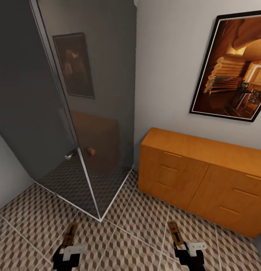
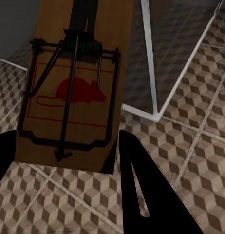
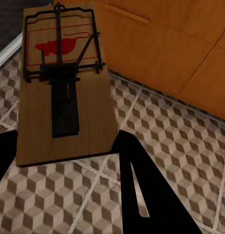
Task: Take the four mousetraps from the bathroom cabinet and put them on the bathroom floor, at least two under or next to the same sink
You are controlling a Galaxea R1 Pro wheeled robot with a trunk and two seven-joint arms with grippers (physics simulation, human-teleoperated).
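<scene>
Each hand carries one mousetrap above the cube-patterned bathroom floor (image 1: pixel 138 233). My left gripper (image 1: pixel 69 245) is shut on the near end of a tan mousetrap (image 1: pixel 71 231). In the left wrist view this mousetrap (image 2: pixel 73 92) shows its red mouse mark and dark wire, with black fingers (image 2: pixel 137 185) at its sides. My right gripper (image 1: pixel 180 245) is shut on a second mousetrap (image 1: pixel 174 230), which appears as a board (image 3: pixel 64 92) in the right wrist view. The orange-brown cabinet (image 1: pixel 205 177) stands ahead on the right with its drawers closed. The sink and the other mousetraps are out of view.
A dark glass shower enclosure (image 1: pixel 70 113) with a white-framed corner (image 1: pixel 100 217) fills the left and reaches close to my left hand. A framed picture (image 1: pixel 235 64) hangs on the grey wall above the cabinet. Open tiled floor lies between the shower corner and the cabinet.
</scene>
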